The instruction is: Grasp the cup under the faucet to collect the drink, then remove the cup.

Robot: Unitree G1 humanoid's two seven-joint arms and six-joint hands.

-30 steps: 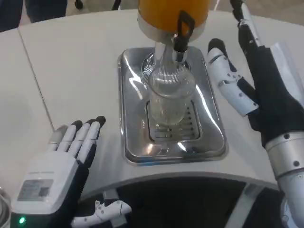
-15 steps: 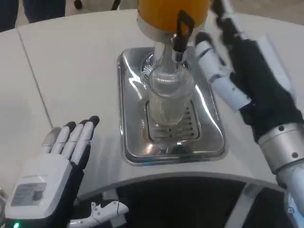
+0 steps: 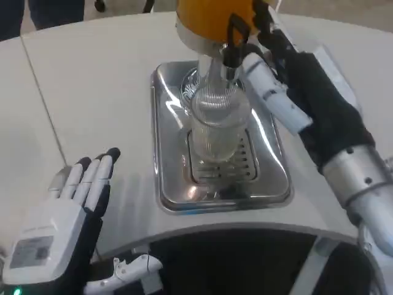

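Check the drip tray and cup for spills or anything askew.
Nothing stands out. The clear cup stands upright on the drip tray under the faucet. No spilled liquid shows on the tray or white table.

1 head view looked steeply down from the robot's own height onto the white table [image 3: 92, 92], facing forward and close in. The silver drip tray [image 3: 166, 178] sat near centre, the orange dispenser [image 3: 212, 15] was cut off by the top edge, and the table's near rim curved across the bottom.
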